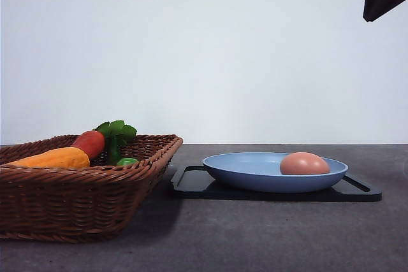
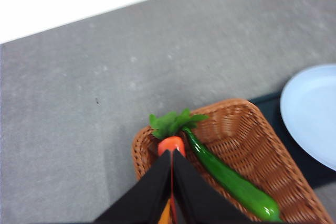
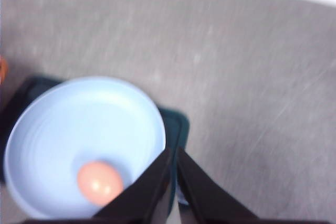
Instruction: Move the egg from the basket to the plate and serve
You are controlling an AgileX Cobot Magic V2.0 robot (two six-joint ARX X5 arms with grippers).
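Grey table (image 1: pixel 268 240) seen, wicker basket (image 1: pixel 83 189) at left, black tray (image 1: pixel 191 183) under light-blue plate (image 1: pixel 255 173) at right. Egg (image 1: pixel 304 164) already resting inside plate, near its right rim, long axis lying roughly level, left to right in front view; pointed end cannot be told. Serve step judged remaining: tray best gripped at edge, kept level, moved slowly so egg is not rolled. Left end effector (image 2: pixel 172 182) fingers together above basket; right end effector (image 3: pixel 172 182) fingers together, nothing held, above plate edge.
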